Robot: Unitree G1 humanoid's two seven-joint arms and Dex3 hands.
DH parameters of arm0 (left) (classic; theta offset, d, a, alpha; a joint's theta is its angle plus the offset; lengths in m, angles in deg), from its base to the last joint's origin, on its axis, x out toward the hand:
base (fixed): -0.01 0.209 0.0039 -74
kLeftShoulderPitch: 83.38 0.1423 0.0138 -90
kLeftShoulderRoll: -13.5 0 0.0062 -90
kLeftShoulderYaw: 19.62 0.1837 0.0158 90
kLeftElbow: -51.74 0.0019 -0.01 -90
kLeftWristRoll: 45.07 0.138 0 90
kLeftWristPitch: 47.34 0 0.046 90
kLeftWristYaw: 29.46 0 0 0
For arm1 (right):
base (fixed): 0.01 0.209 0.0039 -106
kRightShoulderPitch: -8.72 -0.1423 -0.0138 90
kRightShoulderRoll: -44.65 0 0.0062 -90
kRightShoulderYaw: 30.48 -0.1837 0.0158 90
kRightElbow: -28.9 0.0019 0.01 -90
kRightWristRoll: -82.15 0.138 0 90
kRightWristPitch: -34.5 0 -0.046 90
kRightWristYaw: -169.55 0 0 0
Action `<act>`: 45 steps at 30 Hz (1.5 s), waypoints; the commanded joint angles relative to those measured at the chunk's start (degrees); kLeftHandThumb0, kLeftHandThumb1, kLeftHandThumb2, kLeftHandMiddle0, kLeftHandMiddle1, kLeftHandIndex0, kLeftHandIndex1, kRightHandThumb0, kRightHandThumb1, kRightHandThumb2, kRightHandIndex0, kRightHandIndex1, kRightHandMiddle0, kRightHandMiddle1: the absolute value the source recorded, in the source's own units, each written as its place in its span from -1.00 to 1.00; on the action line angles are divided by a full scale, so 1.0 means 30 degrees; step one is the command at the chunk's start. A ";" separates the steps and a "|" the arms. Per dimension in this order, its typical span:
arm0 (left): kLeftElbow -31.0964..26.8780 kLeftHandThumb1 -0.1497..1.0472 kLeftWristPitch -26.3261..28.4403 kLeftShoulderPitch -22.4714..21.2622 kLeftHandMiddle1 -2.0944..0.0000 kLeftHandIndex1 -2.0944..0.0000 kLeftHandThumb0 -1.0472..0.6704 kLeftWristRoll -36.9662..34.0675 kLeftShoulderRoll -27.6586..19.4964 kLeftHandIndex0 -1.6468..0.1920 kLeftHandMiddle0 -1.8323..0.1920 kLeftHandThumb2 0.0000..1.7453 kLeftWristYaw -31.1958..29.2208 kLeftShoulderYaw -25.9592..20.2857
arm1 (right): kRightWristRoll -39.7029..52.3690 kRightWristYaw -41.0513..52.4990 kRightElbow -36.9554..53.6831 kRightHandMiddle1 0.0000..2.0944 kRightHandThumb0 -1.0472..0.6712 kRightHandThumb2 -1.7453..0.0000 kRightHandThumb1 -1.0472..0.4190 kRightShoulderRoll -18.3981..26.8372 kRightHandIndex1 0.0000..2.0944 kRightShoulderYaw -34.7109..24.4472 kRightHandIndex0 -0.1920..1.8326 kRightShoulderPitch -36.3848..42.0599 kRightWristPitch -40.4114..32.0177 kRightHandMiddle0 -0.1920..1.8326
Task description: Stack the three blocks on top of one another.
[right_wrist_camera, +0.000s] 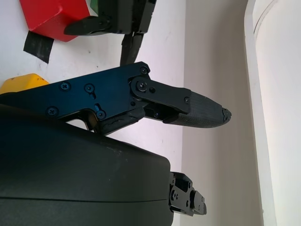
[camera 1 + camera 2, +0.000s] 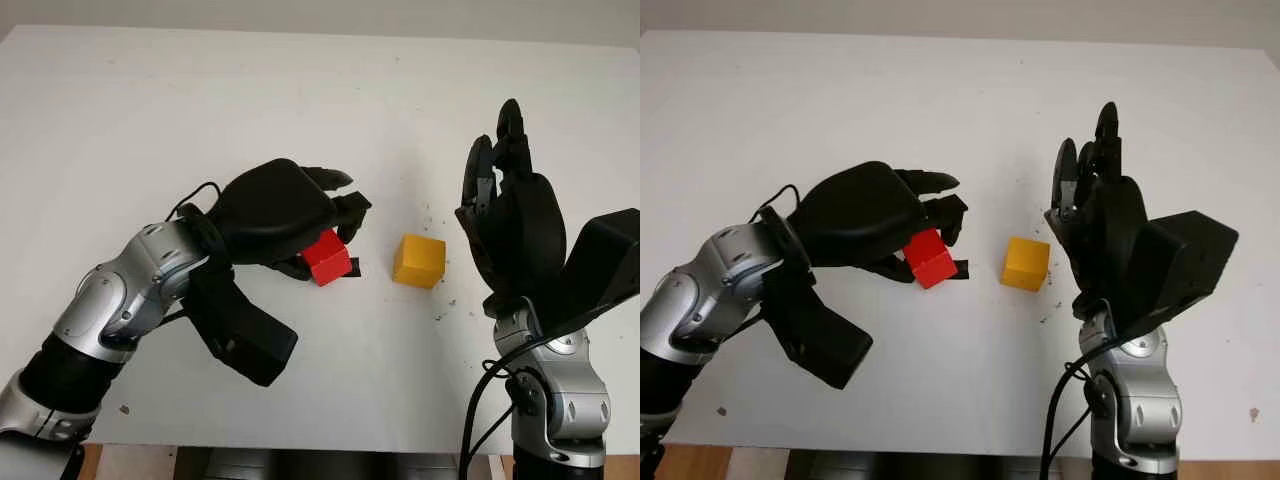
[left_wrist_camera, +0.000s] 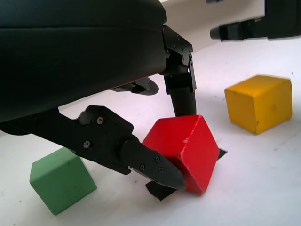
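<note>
From the left eye, I have my left hand (image 2: 300, 225) over the middle of the white table (image 2: 150, 120), fingers curled around the small red wooden cube (image 2: 327, 257). The cube sits tilted, one corner down near a scrap of black tape (image 2: 355, 270) on the table. Just to its right, apart from it, stands the yellow wooden cube (image 2: 419, 260), flat on the table. My right hand (image 2: 510, 215) is raised upright beside the yellow cube, holding nothing, open.

The right eye gives the same layout: red cube in the left hand's grip, yellow cube alone on the table between the two hands.

On the left wrist camera I see the grip closely. One black fingertip (image 3: 155, 167) presses the red cube's near face and another finger comes down behind it, so the hand is clamped on it. The cube is tipped, and whether its lower corner touches the tape I cannot tell. The green wooden cube (image 3: 61, 179) rests on the table close by on the palm side, untouched.

The right wrist camera shows that hand's finger extended with nothing against it.

My reading: nothing is stacked so far. All three cubes are at table level, so both placements remain.
</note>
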 commanded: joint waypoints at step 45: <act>-0.2556 0.88 -0.1888 0.0603 1.00 0.99 -0.81 0.0654 -0.1789 0.98 1.00 -0.94 -0.1896 -0.0135 | -0.0139 -0.0138 0.0686 -1.00 -0.52 0.25 -1.00 -0.0243 -1.00 0.0264 -1.00 0.0615 0.0235 -1.00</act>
